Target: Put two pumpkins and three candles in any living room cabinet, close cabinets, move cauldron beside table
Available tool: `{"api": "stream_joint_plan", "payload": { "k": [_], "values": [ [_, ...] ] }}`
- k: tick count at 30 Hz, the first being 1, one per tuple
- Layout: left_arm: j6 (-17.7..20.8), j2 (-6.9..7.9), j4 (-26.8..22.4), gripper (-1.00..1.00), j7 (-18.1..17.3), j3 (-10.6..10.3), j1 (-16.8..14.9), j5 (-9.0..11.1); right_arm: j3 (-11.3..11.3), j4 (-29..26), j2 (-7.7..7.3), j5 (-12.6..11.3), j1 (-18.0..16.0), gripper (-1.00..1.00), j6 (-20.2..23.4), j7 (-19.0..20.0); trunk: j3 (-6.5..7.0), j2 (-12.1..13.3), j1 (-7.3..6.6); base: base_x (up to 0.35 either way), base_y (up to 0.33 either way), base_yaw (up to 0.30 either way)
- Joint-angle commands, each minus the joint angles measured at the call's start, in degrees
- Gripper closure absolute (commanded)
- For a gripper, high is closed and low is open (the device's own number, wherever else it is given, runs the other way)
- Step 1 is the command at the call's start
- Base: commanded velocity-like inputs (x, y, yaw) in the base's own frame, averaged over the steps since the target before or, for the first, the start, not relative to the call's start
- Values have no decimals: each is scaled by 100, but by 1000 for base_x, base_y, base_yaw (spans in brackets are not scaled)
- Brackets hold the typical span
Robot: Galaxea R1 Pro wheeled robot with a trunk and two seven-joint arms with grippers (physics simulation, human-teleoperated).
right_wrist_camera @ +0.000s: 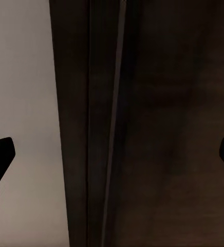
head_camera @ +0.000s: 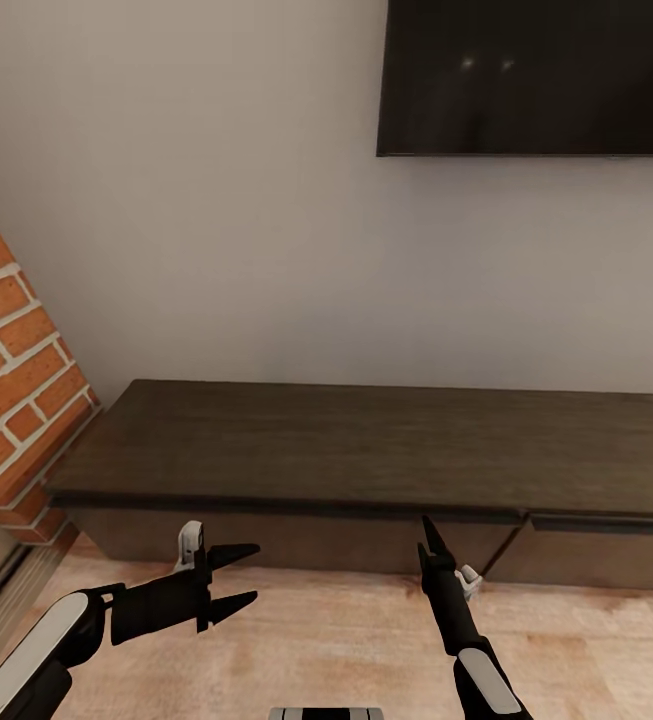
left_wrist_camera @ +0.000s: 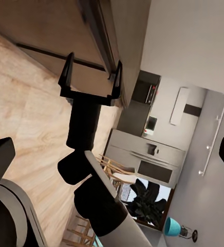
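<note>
My left gripper [head_camera: 234,576], nearest the head camera at seven o'clock, hangs with its fingers spread and nothing between them. At five o'clock my right gripper [head_camera: 430,537] points up at the cabinet [head_camera: 366,450], tip just short of the front lip; the left wrist view shows its two fingers parted and empty. The cabinet runs across the middle of the frame, its fronts looking shut apart from one panel at four o'clock that seems to sit slightly proud. Brick fireplace [head_camera: 11,350] stands at nine o'clock, a dark wall screen [head_camera: 536,75] at one o'clock, light plank floor [head_camera: 346,640] underneath. The step in hand looks like opening a front: with no handle to grab, I would hook a fingertip under the lip and draw straight back, slowly, without scraping. No brand, label or writing can be read.
</note>
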Motion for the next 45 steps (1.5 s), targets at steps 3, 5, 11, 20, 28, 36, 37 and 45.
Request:
{"api": "stream_joint_plan", "payload": {
  "k": [3,5,11,20,28,36,37,45],
  "values": [
    [6,4,-1,-100,11,-7,-5,24,-18,3,4,-24,-3,-100,33,23,-4,-2,-1,72,0,0],
    [6,4,1,-100,10,-7,-6,24,-18,3,4,-24,-3,-100,34,23,-4,-2,-1,20,0,0],
    [6,4,1,-100,12,-7,-4,24,-18,3,4,-24,-3,-100,34,18,-4,-2,-1,55,0,0],
    [6,4,-3,-100,11,-7,-1,24,-18,4,4,-24,-3,-100,50,14,-4,-2,-1,52,-5,0],
    [6,4,3,-100,12,-7,-3,24,-18,12,4,-18,-3,-100,51,21,-4,-2,-1,50,-6,0],
    [6,4,-5,-100,9,-16,-2,24,-15,12,4,-18,-3,-100,51,23,-4,-2,-1,27,-21,0],
    [6,4,-5,-100,10,-16,-1,24,-13,12,4,-19,-3,-100,51,23,-4,-2,-1,3,-2,0],
    [6,4,-4,-100,11,-16,-2,24,-9,12,0,-16,-3,100,51,10,-4,-2,-1,0,0,0]
  ]
}}
